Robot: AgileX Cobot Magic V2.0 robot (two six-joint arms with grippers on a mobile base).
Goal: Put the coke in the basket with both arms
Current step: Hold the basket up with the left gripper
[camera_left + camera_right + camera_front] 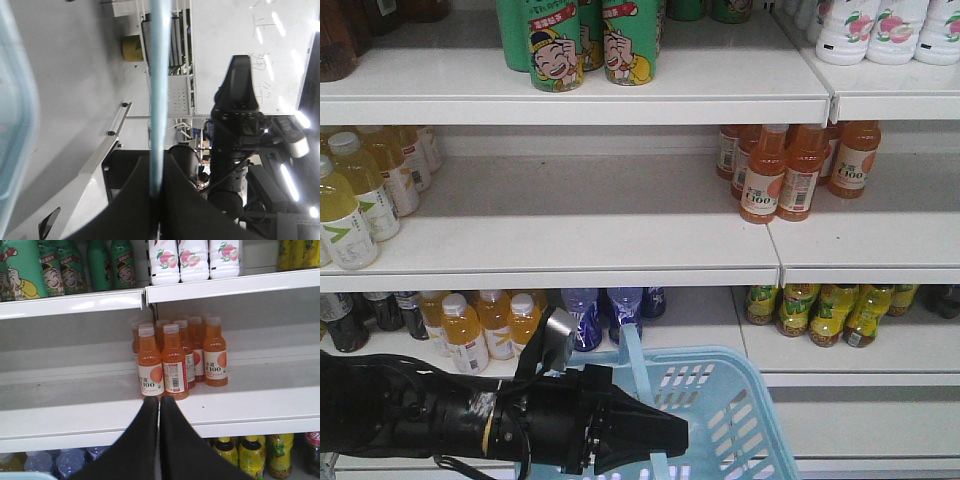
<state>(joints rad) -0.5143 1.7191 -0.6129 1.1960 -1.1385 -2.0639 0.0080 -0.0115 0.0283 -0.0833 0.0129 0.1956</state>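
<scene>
The light blue slatted basket (720,410) hangs low in front of the shelves. My left gripper (672,436) is shut on its thin loop handle (632,350). In the left wrist view the handle (159,90) runs straight up out of the closed left gripper (156,192). My right gripper (159,400) is shut with nothing in it, its tips level with the middle shelf's front edge, just before the orange bottles (170,365). A dark bottle with a red label, apparently the coke (313,452), is cut off at the lower shelf's right edge.
White shelves (570,245) carry green bottles (620,40), white peach bottles (880,30), pale yellow drinks (355,195), orange bottles (790,170), yellow-green bottles (830,310), blue water bottles (585,315) and dark grey-labelled bottles (345,320).
</scene>
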